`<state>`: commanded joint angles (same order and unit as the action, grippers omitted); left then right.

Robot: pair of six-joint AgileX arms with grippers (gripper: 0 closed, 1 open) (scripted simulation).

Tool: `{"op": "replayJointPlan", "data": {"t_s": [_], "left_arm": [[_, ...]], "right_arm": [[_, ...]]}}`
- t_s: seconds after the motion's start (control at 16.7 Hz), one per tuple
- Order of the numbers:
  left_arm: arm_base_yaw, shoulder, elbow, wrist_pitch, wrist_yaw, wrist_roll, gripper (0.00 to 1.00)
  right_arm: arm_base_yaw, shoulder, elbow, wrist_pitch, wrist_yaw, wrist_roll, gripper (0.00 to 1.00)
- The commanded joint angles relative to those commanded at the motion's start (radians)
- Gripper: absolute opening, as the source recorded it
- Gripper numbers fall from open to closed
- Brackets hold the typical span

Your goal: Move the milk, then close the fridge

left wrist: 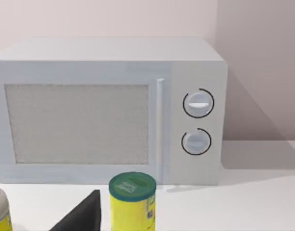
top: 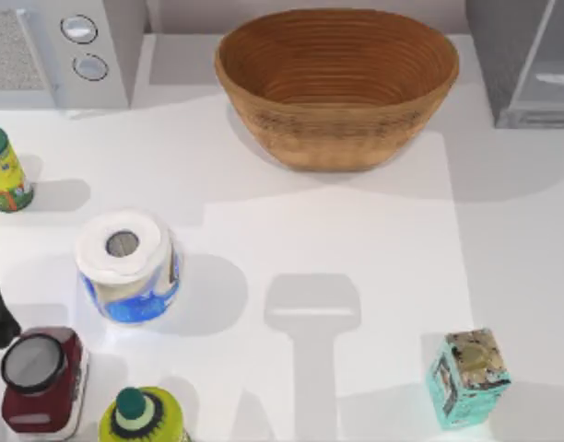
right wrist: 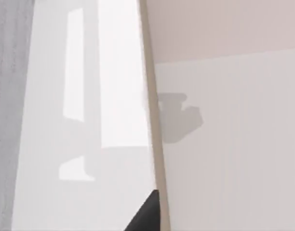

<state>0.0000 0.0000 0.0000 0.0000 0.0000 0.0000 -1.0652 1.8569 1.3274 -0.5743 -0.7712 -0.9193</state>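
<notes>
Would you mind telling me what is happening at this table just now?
Nothing is being held on the table at the moment. The fridge stands at the table's far right corner, and the right wrist view looks close along its pale door panel, with a dark fingertip at its edge. The left wrist view faces the microwave. A basket, a paper roll and a teal carton sit untouched.

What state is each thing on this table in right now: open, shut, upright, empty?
Fridge: door open.
Microwave: door shut.
Wicker basket: upright, empty.
Toilet paper roll: standing on end.
Teal carton: upright.
Yellow can: upright, green lid on.
</notes>
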Motion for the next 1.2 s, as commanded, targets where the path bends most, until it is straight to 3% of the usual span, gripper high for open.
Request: {"op": "replayJointPlan", "data": {"t_s": [0.36,0.84,1.2], "left_arm": [[0.0,0.0,0.0,0.0,0.0,0.0,1.0],[0.0,0.0,0.0,0.0,0.0,0.0,1.0],[0.0,0.0,0.0,0.0,0.0,0.0,1.0]], "right_arm": [[0.132,-0.028,-0.037,0.284,0.042,0.294,1.0],[0.128,-0.028,-0.068,0.32,0.056,0.315,1.0],[0.371,-0.085,-0.144,0.408,0.246,0.481,1.0]]}}
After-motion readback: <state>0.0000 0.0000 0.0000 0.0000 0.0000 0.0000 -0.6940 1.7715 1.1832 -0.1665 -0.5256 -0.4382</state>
